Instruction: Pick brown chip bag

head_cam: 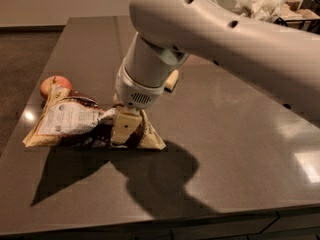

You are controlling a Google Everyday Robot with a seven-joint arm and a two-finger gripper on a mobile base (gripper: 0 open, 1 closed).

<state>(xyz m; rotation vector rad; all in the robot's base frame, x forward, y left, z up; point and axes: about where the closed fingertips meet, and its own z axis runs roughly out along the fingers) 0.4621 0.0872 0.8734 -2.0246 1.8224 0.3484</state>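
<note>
Tool (125,133) down on brown chip bag (70,120)

table (235,109): dark, glossy, drawer fronts along near edge | wall (50,4): pale, plain | floor (22,54): dark | crumpled white paper (260,4): far right corner | light patch (307,164): reflected on tabletop, right

By the tabletop's (235,134) left edge lies the brown chip bag (75,121) (apple (54,84) just behind); the gripper (126,133) is on its right end.
</note>
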